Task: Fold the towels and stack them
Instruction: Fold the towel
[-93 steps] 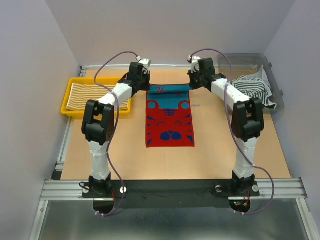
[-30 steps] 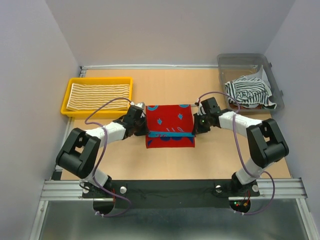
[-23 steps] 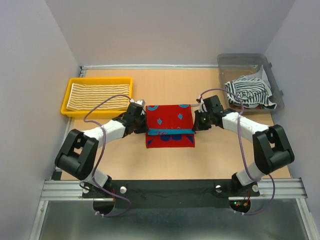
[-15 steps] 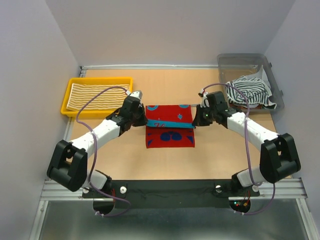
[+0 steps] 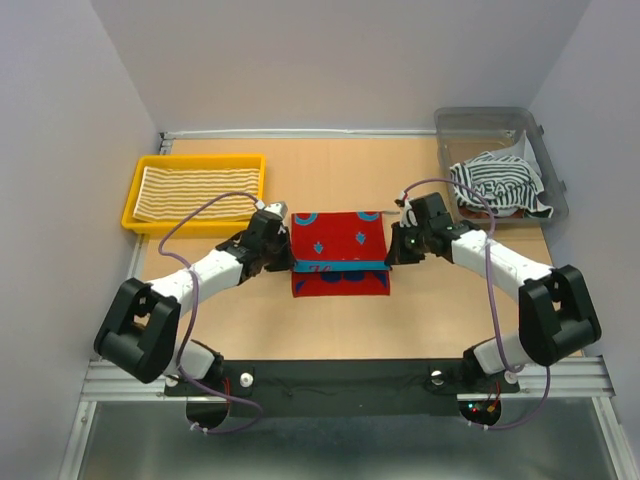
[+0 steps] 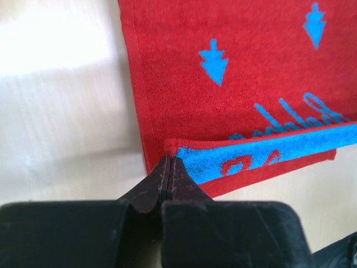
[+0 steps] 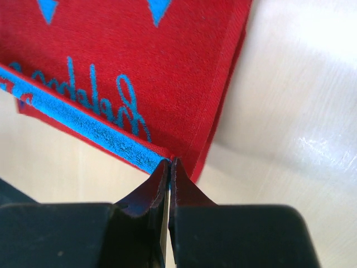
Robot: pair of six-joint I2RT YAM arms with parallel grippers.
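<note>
Pulled back baseward, the blue hem stretches crosswise between left gripper and right gripper, each clamped on a corner; I see the red-blue towel flat ahead.

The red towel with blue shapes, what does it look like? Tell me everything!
The red towel looks like fuzzy terry cloth, red with blue tree-like shapes, curly blue writing and a blue band along one edge. It lies on the tan table, folded over itself, with the banded edge on top. The left gripper pinches that edge's left corner and the right gripper its right corner, both shut.
</note>
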